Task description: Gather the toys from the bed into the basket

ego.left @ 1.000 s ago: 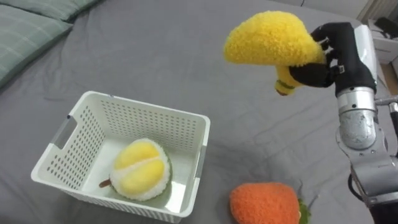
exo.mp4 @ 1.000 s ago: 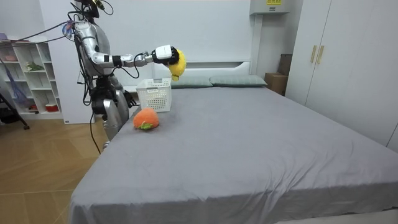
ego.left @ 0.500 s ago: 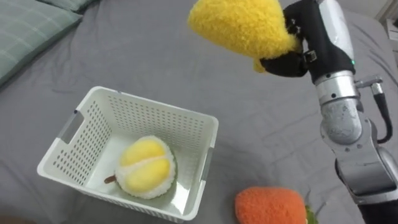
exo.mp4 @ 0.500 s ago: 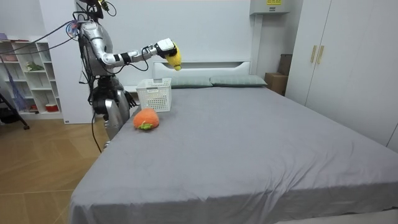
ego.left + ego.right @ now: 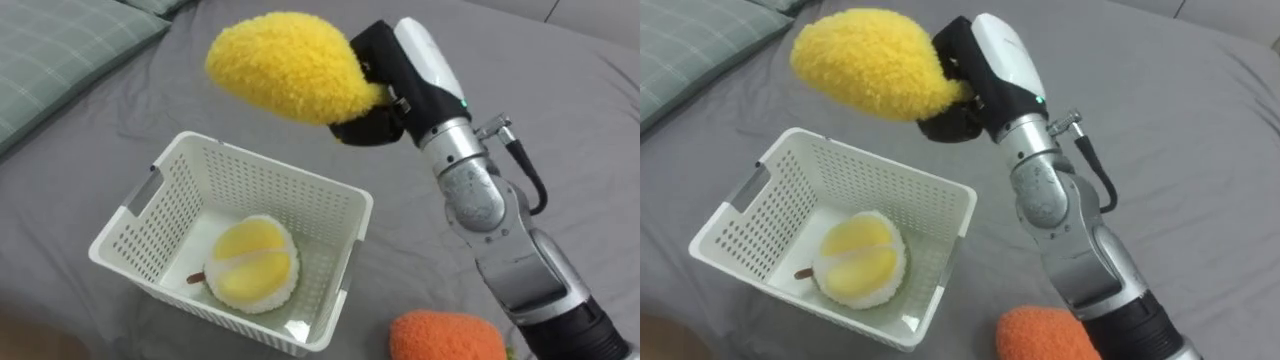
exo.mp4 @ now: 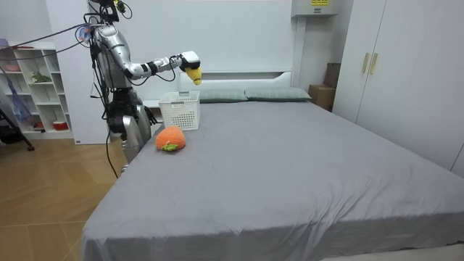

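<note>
i am holding the yellow toy over the basket, my right hand curling round its thin end. it is looking soft and light, so i am squeezing gently.

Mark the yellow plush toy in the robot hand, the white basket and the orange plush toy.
yellow plush toy (image 5: 280, 65): left eye view, middle of its fuzzy body.
white basket (image 5: 290, 195): left eye view, far wall.
orange plush toy (image 5: 445, 338): left eye view, its upper surface.
</note>
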Tool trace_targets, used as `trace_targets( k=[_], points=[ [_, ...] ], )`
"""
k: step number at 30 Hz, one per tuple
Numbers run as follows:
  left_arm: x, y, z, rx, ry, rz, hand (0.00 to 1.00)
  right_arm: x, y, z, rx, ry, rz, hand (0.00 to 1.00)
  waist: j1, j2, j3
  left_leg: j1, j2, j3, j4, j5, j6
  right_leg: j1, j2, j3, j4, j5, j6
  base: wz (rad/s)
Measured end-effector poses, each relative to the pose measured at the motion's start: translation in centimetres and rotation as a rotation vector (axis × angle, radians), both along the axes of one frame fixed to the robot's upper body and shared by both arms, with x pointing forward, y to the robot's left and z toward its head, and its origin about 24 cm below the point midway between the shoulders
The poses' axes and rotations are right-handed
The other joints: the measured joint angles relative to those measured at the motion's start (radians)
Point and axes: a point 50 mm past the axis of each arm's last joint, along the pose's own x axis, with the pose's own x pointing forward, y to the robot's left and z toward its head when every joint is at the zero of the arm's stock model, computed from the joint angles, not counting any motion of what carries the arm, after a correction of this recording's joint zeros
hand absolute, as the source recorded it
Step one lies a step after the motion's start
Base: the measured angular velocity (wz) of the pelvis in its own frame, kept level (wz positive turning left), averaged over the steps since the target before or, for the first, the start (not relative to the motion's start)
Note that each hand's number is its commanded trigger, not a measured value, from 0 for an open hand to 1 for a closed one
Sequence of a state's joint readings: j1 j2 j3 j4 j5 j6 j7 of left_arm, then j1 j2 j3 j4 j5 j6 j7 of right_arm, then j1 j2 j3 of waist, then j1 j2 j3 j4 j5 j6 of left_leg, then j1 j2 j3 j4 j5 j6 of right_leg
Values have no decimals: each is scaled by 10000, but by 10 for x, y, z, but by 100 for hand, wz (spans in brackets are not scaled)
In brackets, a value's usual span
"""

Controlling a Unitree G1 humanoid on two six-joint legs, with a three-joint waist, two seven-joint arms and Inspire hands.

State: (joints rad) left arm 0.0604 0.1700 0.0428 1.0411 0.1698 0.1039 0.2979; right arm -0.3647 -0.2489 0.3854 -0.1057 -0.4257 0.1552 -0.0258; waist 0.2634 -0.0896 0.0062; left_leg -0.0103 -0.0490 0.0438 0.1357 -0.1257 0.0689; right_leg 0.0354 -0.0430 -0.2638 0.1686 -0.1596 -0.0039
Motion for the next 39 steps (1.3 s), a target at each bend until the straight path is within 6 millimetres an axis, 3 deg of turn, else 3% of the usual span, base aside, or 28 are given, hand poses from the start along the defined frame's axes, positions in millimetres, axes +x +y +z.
trace_targets(
  k=[11,16,18,19,20,21,23,26,39],
  points=[
    [12,-5,2,-3,-179,-433,0,-16,42,-18,-1282,1049,2159,100,174,-23,64,-155,-20,-192,-5,-5,-1,-36,-10,-145,-18,1,2,5],
    [15,-5,2,3,-233,-575,0,-22,50,-25,-1579,1537,2767,100,211,-230,28,-146,-13,-181,-1,10,-11,-82,2,-122,-24,1,2,-2],
    [18,-4,3,33,-292,-559,0,-25,53,-30,-1859,1878,3091,99,187,-386,65,-138,-13,-164,-6,9,-11,-83,5,-112,-36,2,1,-2],
    [19,-4,4,36,-314,-566,0,-26,54,-32,-1892,2012,3104,95,192,-420,73,-138,-13,-164,-6,9,-11,-83,5,-109,-38,2,1,0],
    [20,-4,4,33,-333,-574,0,-26,53,-36,-2004,2265,3125,76,190,-450,79,-137,-14,-165,-7,8,-9,-81,6,-106,-38,3,1,0],
    [21,-4,4,35,-356,-581,0,-26,53,-39,-2077,2441,3142,47,191,-477,90,-134,-16,-164,-7,7,-8,-80,6,-95,-36,4,0,0],
    [21,-4,4,46,-352,-582,0,-26,53,-41,-2146,2590,3209,0,191,-509,100,-133,-17,-158,-4,6,-7,-81,11,-30,-33,6,1,0],
    [20,-4,4,55,-328,-576,0,-27,53,-42,-2226,2736,3294,0,192,-522,101,-128,-17,-157,1,6,-7,-85,45,144,-31,8,2,0],
    [19,-3,4,57,-293,-578,0,-30,53,-47,-1961,3289,3584,0,174,-494,118,-132,-14,-164,-2,7,-10,-81,89,152,-44,10,-1,0]
  ],
)
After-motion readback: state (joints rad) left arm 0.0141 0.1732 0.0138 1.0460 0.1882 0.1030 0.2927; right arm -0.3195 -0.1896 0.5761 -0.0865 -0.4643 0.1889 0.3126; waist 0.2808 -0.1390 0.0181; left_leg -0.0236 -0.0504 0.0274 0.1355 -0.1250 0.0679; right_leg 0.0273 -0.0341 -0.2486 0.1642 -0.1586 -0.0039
